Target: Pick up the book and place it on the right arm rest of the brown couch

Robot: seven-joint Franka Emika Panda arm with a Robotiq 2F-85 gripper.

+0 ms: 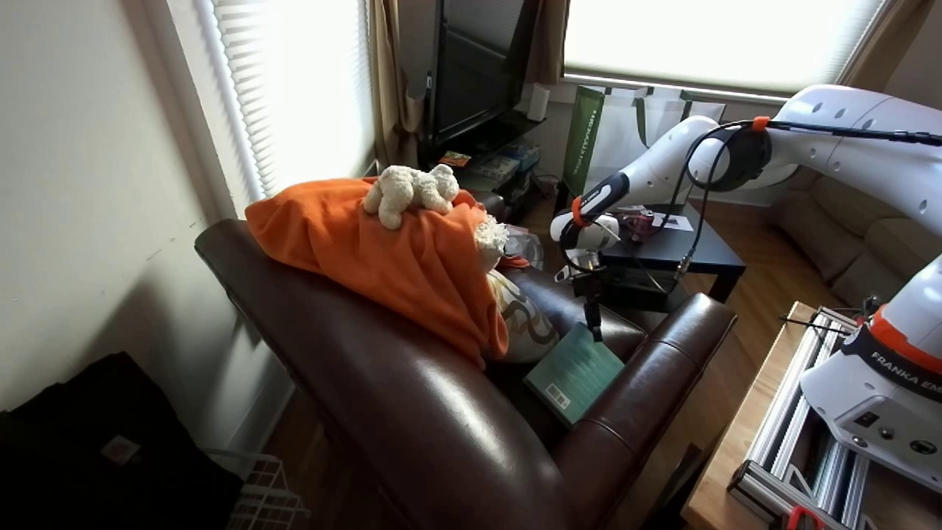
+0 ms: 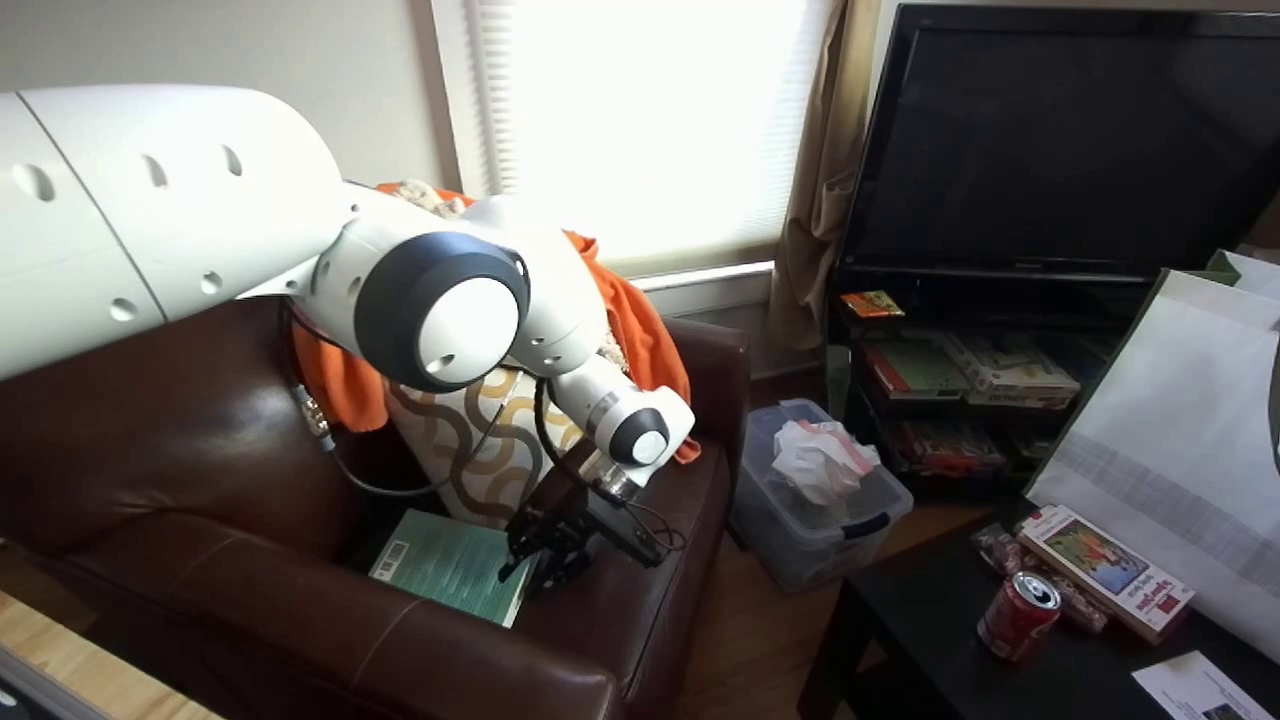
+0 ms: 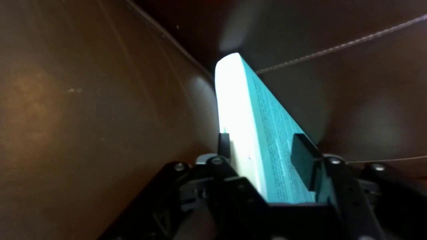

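The teal-green book (image 1: 572, 375) lies on the seat of the brown couch (image 1: 441, 412), beside the padded right arm rest (image 1: 655, 375). In an exterior view the book (image 2: 450, 565) shows its cover up, and the arm rest (image 2: 400, 630) runs in front of it. My gripper (image 1: 595, 333) points down at the end of the book nearer the couch front. In the wrist view the gripper (image 3: 263, 146) is open, one finger at the book's pale page edge and the other over the cover (image 3: 275, 133). A gap shows between the cover-side finger and the page edge. Whether either finger touches is unclear.
A patterned pillow (image 2: 490, 430) and an orange blanket (image 1: 368, 258) with a white stuffed toy (image 1: 408, 193) sit on the couch beside the book. A black table (image 1: 684, 250) and a clear plastic bin (image 2: 820, 510) stand past the couch's front.
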